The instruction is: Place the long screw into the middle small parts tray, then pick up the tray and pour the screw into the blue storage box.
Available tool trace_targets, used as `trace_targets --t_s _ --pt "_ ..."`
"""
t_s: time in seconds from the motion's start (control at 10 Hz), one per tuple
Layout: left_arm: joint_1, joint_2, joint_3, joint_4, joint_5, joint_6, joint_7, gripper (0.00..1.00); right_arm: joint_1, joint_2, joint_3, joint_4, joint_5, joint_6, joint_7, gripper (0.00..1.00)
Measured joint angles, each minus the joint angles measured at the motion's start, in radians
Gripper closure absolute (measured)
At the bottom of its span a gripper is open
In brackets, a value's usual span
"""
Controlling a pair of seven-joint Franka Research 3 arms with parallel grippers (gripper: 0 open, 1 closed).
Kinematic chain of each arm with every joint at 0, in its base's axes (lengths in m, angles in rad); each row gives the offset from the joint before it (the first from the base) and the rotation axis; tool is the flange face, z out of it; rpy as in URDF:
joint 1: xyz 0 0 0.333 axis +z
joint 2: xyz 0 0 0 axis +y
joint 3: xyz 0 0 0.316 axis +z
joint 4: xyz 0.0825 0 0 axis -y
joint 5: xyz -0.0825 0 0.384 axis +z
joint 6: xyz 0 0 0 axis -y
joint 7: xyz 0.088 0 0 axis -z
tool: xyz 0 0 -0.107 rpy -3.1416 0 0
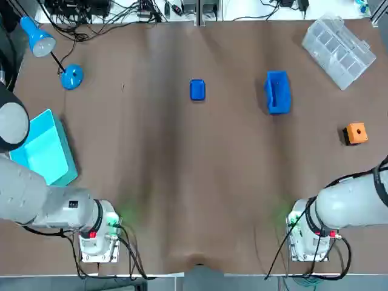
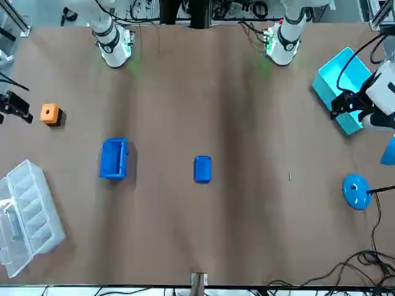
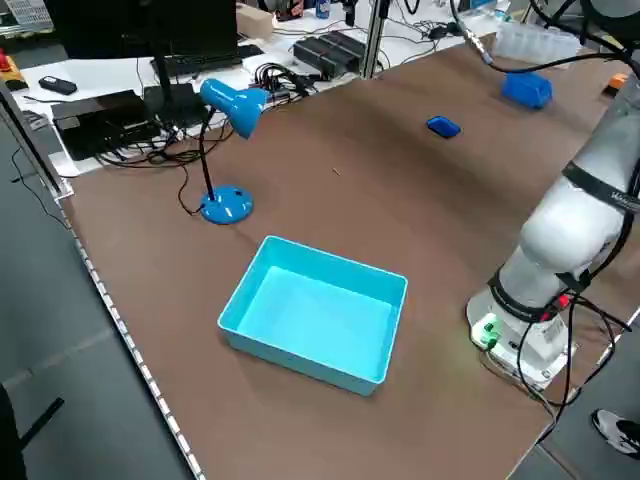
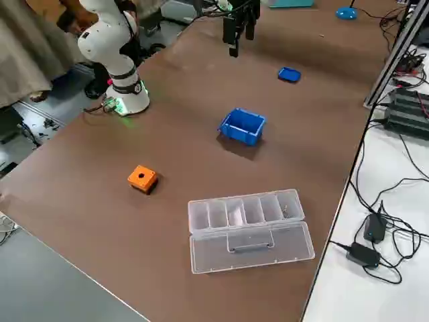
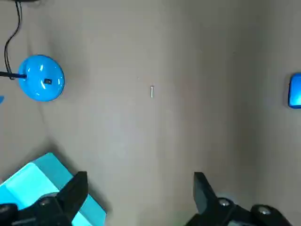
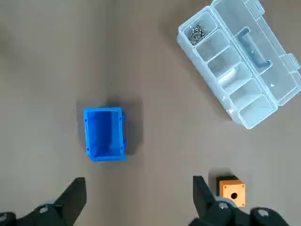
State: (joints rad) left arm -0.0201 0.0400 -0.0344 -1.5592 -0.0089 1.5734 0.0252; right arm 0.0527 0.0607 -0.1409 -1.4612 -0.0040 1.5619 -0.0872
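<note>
Risk number one, as I judge it, is the long screw (image 5: 152, 91) itself. It is a very thin piece lying flat on the bare brown table (image 1: 182, 182), well apart from everything, between the lamp base (image 5: 43, 77) and the small parts tray (image 1: 197, 90). Such a thing can slip from the fingers or roll away if I come down a little off its line.

The left gripper (image 5: 140, 176) hangs high above the table near the teal bin (image 3: 315, 320), fingers spread wide and nothing between them. The right gripper (image 6: 138, 180) is also spread and empty, high over the blue storage box (image 1: 277, 92), the clear organizer (image 6: 240, 61) and the orange block (image 6: 232, 190).

The tray looks small and shallow, so a screw released from height may bounce out. A quick tilt during pouring may also send it past the box, which stands well apart from the tray.

The task speaks of a middle tray, but I see only one small blue tray. In the overhead and front views the screw is hardly more than a tiny mark, and I cannot tell which end is the head. I cannot find either gripper in the overhead view.
</note>
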Motion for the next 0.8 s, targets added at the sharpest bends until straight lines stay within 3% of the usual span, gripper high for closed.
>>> trace_targets --t_s 0.8 --pt "0.01 0.028 0.001 0.001 0.0 0.03 -0.002 0.0 0.0 0.001 0.0 0.0 0.0 0.0 0.0 0.0"
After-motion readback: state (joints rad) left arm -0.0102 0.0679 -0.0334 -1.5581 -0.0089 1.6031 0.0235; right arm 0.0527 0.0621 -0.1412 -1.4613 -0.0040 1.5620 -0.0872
